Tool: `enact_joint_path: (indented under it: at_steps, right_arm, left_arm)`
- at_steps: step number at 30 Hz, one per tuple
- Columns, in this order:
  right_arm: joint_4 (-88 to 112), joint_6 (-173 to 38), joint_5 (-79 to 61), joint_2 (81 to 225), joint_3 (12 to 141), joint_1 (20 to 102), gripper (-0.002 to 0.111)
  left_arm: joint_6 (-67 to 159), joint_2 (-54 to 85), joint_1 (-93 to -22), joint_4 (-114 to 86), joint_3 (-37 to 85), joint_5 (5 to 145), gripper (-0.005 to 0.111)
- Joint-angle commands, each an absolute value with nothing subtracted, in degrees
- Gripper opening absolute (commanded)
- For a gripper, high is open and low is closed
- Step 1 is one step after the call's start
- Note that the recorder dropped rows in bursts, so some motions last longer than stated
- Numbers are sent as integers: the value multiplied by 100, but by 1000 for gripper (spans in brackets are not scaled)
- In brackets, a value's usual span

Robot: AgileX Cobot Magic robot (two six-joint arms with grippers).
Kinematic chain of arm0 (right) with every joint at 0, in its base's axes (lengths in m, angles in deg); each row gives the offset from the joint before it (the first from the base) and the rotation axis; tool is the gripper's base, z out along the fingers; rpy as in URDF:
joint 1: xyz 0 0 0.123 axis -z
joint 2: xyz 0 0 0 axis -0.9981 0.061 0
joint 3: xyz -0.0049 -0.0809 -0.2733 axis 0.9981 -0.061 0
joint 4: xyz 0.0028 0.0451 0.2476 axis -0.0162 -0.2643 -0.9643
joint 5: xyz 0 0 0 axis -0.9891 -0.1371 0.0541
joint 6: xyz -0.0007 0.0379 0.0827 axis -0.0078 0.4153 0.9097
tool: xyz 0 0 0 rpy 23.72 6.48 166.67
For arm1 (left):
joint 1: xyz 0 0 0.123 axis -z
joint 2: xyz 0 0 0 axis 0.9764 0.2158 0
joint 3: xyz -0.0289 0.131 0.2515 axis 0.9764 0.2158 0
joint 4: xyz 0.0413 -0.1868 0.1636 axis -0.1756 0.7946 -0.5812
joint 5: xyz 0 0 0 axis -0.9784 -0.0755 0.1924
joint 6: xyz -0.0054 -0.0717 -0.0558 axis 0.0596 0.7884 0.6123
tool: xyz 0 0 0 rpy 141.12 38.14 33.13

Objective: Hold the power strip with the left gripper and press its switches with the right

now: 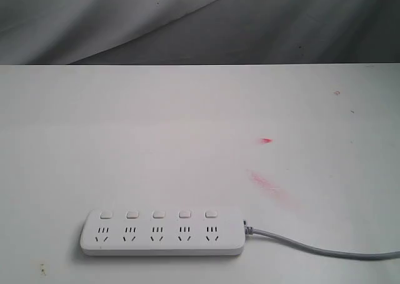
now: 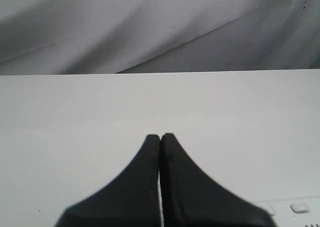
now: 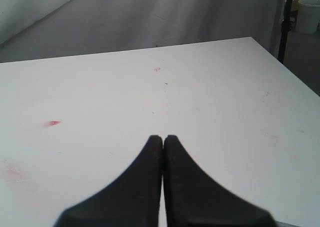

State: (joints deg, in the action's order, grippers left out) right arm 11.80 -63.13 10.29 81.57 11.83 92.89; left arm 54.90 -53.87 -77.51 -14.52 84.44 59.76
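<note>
The white power strip lies flat near the front edge of the white table in the exterior view, its grey cord running off to the right. Its square switches sit in a row along its far side. Neither arm shows in the exterior view. In the left wrist view my left gripper is shut with nothing in it, above bare table; part of the power strip with two switches shows beside it. My right gripper is shut and empty over bare table.
Red smears and a small red mark stain the table right of centre. Grey cloth hangs behind the far edge. In the right wrist view the table's side edge drops off beside a dark post.
</note>
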Motion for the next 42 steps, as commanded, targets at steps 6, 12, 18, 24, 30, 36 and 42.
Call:
enact_joint_path:
  at_steps: [6,12,18,24,30,36,42]
  right_arm:
    - [1180,-6313,968,8127,1162,9337,0]
    - [1180,-6313,968,8127,1162,9337,0]
    - [1180,-6313,968,8127,1162,9337,0]
    - [1180,-6313,968,8127,1162,9337,0]
    - [1180,-6313,968,8127,1162,9337,0]
    - [1180,-6313,968,8127,1162,9337,0]
    - [1180,-6313,968,8127,1162,9337,0]
  left_arm:
    - [5528,-5414,-7760,-1425,8468,5967,0]
    - [5528,-5414,-7761,-1425,8468,5967,0]
    - [5528,-5414,-7761,-1425,8468,5967,0]
    - [5528,-5414,-7761,-1836,8468,6016,0]
    - [5579,-5414,-7754,-1551,8053,6181,0]
    - [5650,-5191,-7754,-1552,7147,6181,0]
    - [5901,-3983,-7754,-1552,5901,6050,0]
